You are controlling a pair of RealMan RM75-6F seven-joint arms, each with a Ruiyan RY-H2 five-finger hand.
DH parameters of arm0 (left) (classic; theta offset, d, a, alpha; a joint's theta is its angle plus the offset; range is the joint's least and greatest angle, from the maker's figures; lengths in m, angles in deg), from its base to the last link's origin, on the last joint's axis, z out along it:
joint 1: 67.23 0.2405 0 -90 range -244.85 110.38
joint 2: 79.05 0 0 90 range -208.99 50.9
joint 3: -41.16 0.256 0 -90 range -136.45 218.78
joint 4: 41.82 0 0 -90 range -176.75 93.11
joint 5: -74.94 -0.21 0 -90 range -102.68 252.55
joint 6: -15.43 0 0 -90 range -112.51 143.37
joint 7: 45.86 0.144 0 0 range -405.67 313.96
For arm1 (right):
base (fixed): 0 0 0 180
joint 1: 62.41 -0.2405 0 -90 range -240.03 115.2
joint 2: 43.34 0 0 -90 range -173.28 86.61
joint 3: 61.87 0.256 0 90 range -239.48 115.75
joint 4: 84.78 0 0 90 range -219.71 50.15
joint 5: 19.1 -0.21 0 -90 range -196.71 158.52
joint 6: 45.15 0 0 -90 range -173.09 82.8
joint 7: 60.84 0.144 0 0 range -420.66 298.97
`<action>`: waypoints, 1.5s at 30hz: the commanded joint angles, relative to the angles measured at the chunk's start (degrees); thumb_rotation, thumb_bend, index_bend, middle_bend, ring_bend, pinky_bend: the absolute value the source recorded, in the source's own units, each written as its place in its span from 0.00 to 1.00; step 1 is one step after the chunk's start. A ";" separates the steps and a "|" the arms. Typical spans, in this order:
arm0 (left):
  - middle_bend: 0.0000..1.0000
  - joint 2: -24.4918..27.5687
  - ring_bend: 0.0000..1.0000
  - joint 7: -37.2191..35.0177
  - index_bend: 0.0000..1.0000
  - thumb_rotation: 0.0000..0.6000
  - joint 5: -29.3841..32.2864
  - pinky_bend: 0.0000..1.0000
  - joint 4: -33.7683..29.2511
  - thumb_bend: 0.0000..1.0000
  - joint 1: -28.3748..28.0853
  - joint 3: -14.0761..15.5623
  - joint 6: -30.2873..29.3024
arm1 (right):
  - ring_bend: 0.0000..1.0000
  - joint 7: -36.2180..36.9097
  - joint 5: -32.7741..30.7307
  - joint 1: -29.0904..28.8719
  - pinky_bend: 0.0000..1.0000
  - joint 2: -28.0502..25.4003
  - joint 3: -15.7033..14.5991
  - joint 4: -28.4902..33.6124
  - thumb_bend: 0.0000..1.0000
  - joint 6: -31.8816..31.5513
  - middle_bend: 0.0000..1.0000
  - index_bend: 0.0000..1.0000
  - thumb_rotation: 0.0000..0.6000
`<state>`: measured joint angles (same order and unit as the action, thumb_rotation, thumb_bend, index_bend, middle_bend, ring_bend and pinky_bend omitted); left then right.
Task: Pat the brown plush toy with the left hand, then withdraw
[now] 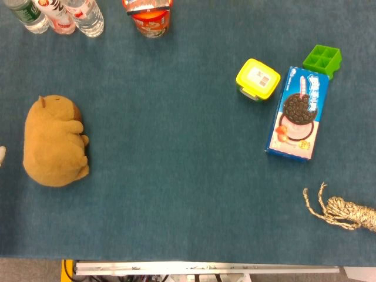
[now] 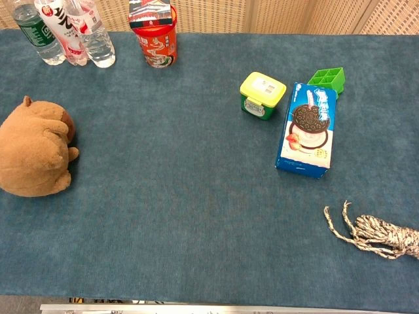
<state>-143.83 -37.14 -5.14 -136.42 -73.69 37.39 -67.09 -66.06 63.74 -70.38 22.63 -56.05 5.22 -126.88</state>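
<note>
The brown plush toy (image 1: 54, 143) lies on its side at the left end of the blue table; the chest view shows the plush toy (image 2: 34, 152) against the left edge. A small pale sliver (image 1: 2, 155) pokes in at the left border of the head view, just left of the toy and apart from it. It looks like the tip of my left hand, and too little shows to tell how its fingers stand. The chest view shows no hand. My right hand appears in neither view.
Bottles (image 1: 59, 14) and a red cup (image 1: 150, 14) stand along the far edge. A yellow-lidded box (image 1: 257, 79), a green tray (image 1: 322, 59) and a blue cookie box (image 1: 298, 113) lie at the right. A rope bundle (image 1: 343, 210) sits at the near right.
</note>
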 commanded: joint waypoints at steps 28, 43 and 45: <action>0.11 1.26 0.09 -18.81 0.06 0.46 -0.96 0.04 3.14 0.13 -4.24 0.88 10.40 | 0.41 -0.46 -1.28 -2.05 0.41 -5.67 2.41 5.09 0.34 0.90 0.37 0.34 1.00; 0.00 -2.34 0.00 -34.11 0.00 0.03 -5.66 0.00 9.08 0.04 -6.63 3.68 14.99 | 0.41 -0.64 -1.21 -1.74 0.41 -6.14 2.17 5.76 0.34 0.16 0.37 0.34 1.00; 0.00 -3.55 0.00 -35.76 0.00 0.03 -5.99 0.00 10.78 0.04 -6.51 3.96 14.72 | 0.41 -0.46 -1.25 -1.68 0.41 -6.05 2.11 5.66 0.34 0.12 0.37 0.34 1.00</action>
<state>-146.09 -71.34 -10.52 -127.22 -80.14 40.87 -52.34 -66.54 62.51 -72.08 16.56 -53.92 10.90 -126.76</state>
